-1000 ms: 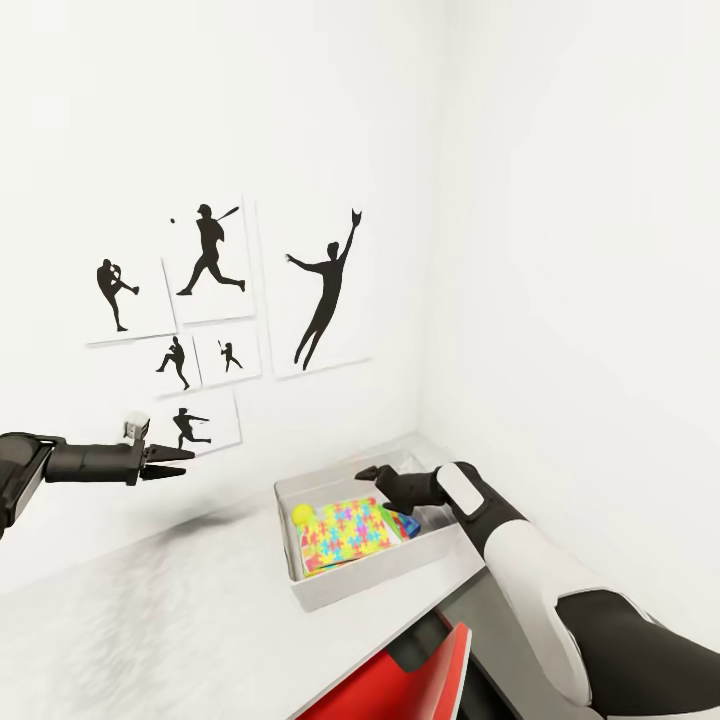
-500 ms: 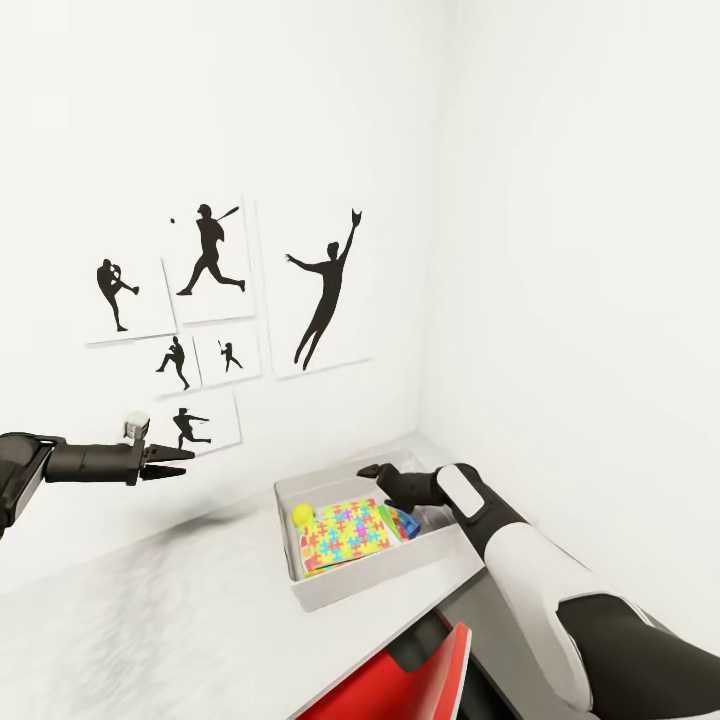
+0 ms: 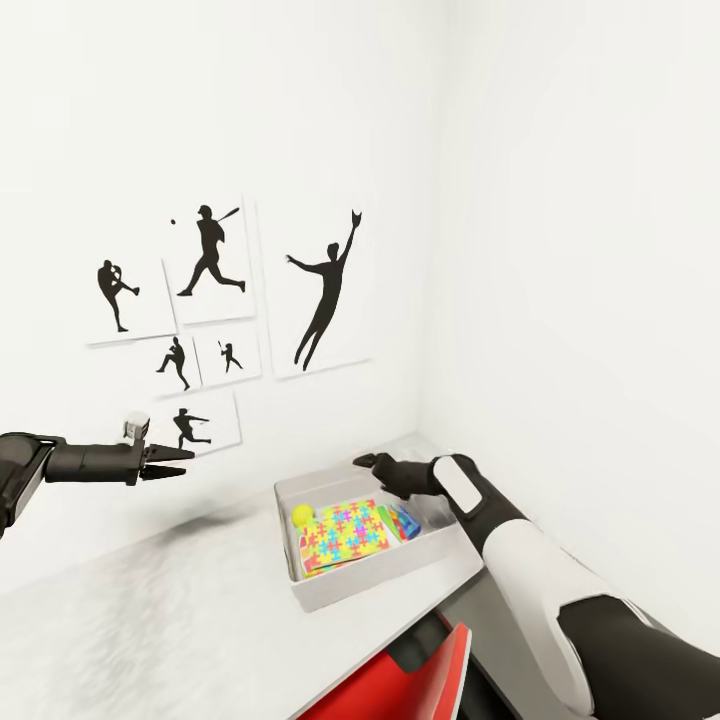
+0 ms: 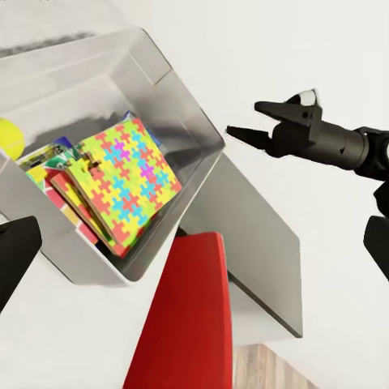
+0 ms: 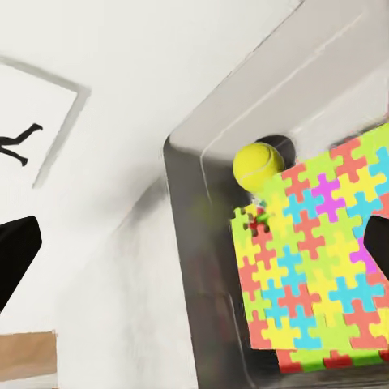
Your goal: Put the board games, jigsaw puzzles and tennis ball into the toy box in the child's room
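- The table point(image 3: 180, 610), its white top running along the wall under the black silhouette wall pictures point(image 3: 215, 300), carries the toy box near its corner end; a red-and-white chair point(image 3: 430, 670) is tucked just below that edge.
- The toy box point(image 3: 330, 590), a shallow light-grey bin with no lid, sits on the table with its sloped sides up, which makes it easy to drop flat items in from above.
- The right gripper point(image 3: 368, 463) hovers over the far rim of the toy box, its fingers spread apart and empty, as the left wrist view shows; I judge it has nothing left to place here.
- The left gripper point(image 3: 178, 459) is held out level, well apart from the box, and its fingers look wide apart and empty, probably parked clear of the working arm.
- A jigsaw puzzle point(image 3: 343, 533) lies tilted on top of the stack in the box, propped on colourful game boxes point(image 3: 404, 520) beneath it.
- The tennis ball point(image 3: 301, 514) rests in the box's corner, touching the puzzle's edge.
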Tool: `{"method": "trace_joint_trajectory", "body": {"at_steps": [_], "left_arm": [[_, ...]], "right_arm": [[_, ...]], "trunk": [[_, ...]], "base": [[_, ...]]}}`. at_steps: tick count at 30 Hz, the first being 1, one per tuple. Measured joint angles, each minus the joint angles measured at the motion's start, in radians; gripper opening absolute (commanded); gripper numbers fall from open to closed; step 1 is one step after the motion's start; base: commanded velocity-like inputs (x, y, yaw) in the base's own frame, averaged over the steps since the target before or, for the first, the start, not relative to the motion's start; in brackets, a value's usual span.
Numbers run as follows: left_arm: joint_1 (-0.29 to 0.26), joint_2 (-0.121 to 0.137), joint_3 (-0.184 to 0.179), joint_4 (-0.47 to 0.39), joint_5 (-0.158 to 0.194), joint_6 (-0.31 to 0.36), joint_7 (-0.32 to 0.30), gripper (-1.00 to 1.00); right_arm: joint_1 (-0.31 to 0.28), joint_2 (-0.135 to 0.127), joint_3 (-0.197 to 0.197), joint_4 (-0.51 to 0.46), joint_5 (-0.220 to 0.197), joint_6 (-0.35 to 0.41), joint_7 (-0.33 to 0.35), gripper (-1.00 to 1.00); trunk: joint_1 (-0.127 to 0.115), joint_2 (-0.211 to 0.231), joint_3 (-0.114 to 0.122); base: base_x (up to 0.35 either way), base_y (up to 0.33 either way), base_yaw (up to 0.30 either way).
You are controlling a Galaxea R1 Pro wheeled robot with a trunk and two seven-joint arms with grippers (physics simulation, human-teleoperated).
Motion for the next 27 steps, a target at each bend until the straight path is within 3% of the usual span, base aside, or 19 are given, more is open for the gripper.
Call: {"method": "trace_joint_trajectory", "body": {"at_steps": [7, 16, 27], "left_arm": [[0.0, 0.0, -0.003, 0.0, -0.001, 0.003, 0.0, 1.0], [0.001, 0.001, -0.003, 0.0, -0.001, 0.002, 0.0, 1.0], [0.001, 0.0, -0.006, 0.0, -0.002, 0.003, 0.0, 1.0]], "right_arm": [[0.01, -0.002, 0.005, -0.093, 0.0, -0.001, 0.0, 1.0], [0.012, -0.003, 0.005, -0.098, 0.0, 0.0, 0.0, 1.0], [0.012, -0.003, 0.006, -0.099, 0.0, 0.0, 0.0, 1.0]], "trunk": [[0.001, 0.0, 0.01], [0.0, 0.0, 0.024], [0.0, 0.0, 0.033]], "base": [[-0.134, 0.0, 0.0], [-0.057, 0.0, 0.0], [-0.19, 0.0, 0.0]]}}
